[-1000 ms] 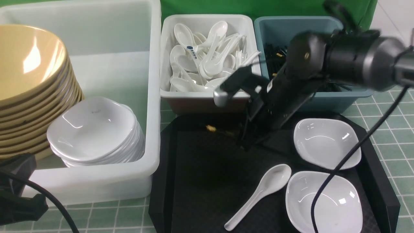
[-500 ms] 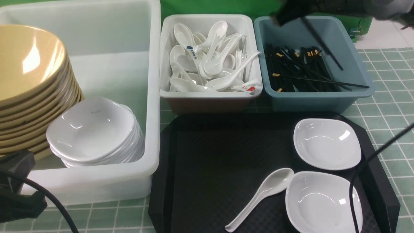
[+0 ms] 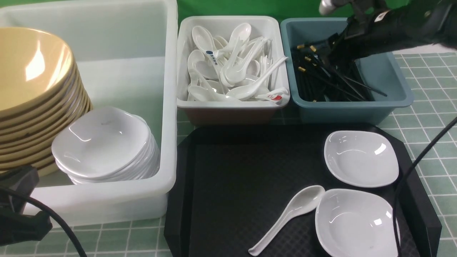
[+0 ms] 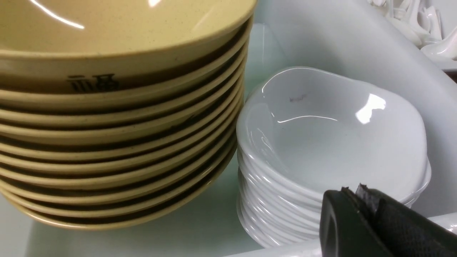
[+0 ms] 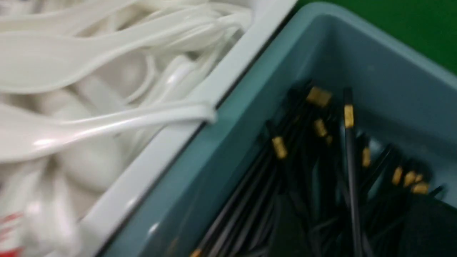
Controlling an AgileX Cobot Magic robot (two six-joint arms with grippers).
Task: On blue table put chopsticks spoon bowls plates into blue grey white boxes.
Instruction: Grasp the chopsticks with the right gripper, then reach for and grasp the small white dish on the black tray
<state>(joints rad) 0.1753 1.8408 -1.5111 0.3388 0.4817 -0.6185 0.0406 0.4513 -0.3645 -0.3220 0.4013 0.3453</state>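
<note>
Right tool (image 3: 331,53) over chopsticks (image 3: 321,85) in blue-grey box (image 3: 350,106), jaw spread unclear; left tool (image 4: 353,191) closed tight

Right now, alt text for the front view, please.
The right hand hangs over the blue-grey box of black chopsticks at the back right. On the black tray in front lie one white spoon and two white plates.

BACKDROP: a flat green backdrop (image 3: 232,7) fills the rear of the scene | TABLE: the table (image 3: 428,117) wears a pale blue-green cloth gridded in white lines, reaching the near edge | FAR RIGHT: a pale strip (image 3: 433,49) lies past the cloth, too blurred to name | LIGHT: bright and even, shadows soft
</note>
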